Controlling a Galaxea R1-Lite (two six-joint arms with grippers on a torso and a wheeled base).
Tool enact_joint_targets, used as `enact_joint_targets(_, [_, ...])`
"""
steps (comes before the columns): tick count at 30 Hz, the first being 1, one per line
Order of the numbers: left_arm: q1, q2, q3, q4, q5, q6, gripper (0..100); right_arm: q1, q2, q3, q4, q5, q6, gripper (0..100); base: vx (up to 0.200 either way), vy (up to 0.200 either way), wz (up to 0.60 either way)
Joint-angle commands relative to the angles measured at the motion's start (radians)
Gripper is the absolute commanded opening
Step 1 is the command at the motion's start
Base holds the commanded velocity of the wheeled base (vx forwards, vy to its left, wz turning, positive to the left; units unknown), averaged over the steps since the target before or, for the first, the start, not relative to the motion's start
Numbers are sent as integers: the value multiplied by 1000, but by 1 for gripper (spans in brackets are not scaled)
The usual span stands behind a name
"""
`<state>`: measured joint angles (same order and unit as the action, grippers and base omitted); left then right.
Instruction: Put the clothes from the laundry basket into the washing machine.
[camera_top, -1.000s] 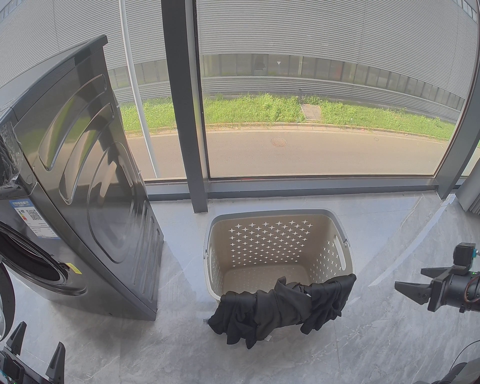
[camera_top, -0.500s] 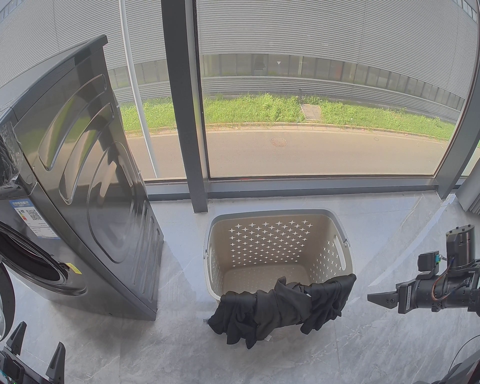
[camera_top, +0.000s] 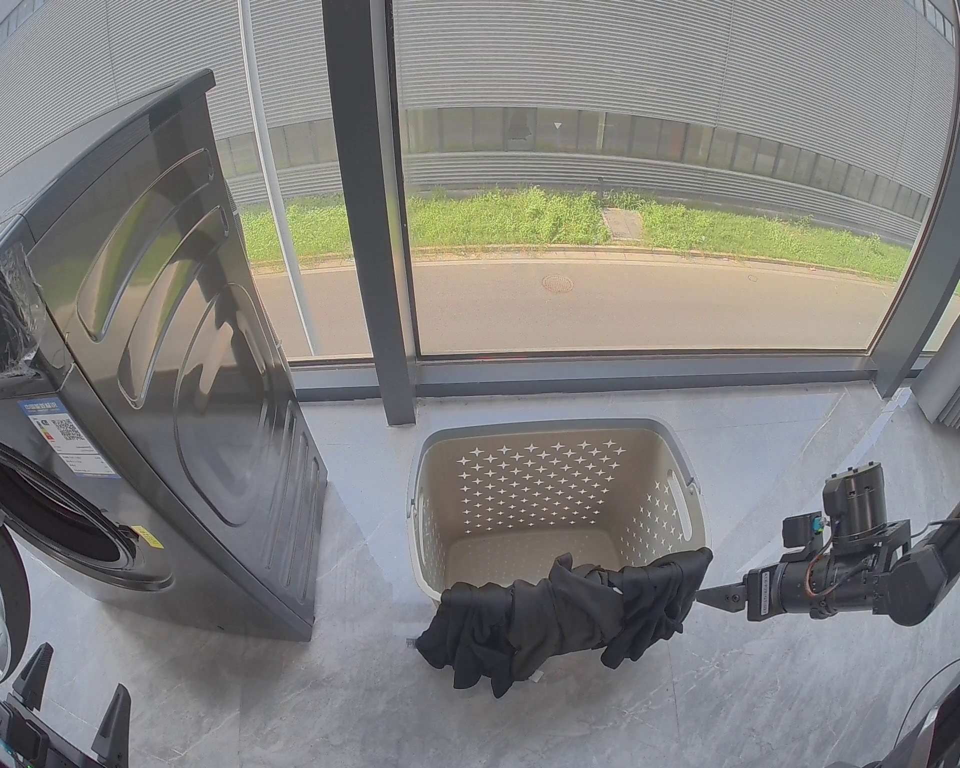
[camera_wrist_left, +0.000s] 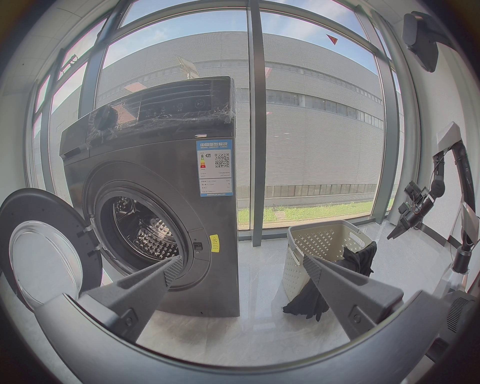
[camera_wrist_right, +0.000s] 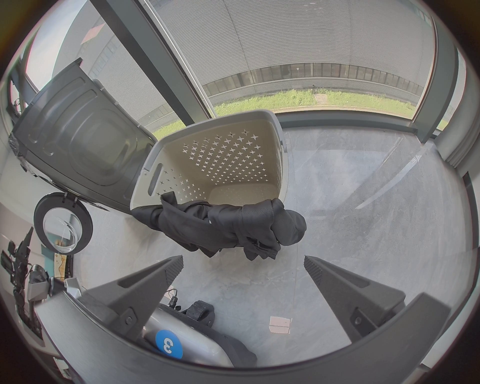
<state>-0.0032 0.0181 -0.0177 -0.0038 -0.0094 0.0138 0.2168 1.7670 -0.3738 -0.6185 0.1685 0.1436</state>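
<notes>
The jaws on my right gripper (camera_top: 720, 598) are standing wide apart and gripping nothing, and I am seeing them pointing steeply down toward the near right corner of the laundry basket (camera_top: 545, 428). The clothes (camera_top: 560, 615), one dark bundle as far as I can tell, are hanging over the basket's near rim, partly inside and mostly spilling down its outer wall. The bundle's long axis is running along that near rim, from the near left corner to the near right corner, and the gripper is coming down from above with the bundle lying crosswise before it. The bunched right end is sitting just ahead of the fingertips, and I cannot tell whether one tip is touching the cloth. In the right wrist view the cloth is lying beyond the gap between the jaws, not yet inside it. My left gripper (camera_wrist_left: 240, 260), jaws likewise apart and empty, is sitting low in front of the washing machine (camera_top: 150, 350), well apart from the basket, facing the drum (camera_wrist_left: 140, 227) with its door (camera_wrist_left: 45, 245) swung open. So I am judging the right arm the nearer one, and the coming grasp is depending on lowering the gripper until the cloth is lying between the jaws.
</notes>
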Motion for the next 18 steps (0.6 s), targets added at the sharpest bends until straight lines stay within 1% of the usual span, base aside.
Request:
enact_joint_targets(1, [0, -18, 16, -1, 0, 0, 100, -2, 147, -50, -32, -1, 5, 100, 0, 0, 0])
enact_joint_targets(6, [0, -18, 16, 1, 0, 0, 100, -4, 204, -89, -44, -3, 16, 100, 0, 0, 0])
enact_joint_targets(9, [0, -18, 16, 1, 0, -2, 100, -5, 226, -102, -44, -14, 21, 100, 0, 0, 0])
enact_joint_targets(10, [0, -18, 16, 1, 0, -2, 100, -5, 246, -109, -50, -26, 22, 100, 0, 0, 0])
enact_joint_targets(18, [-1, -18, 16, 1, -1, -3, 100, -1, 321, -122, -136, -30, 17, 100, 0, 0, 0])
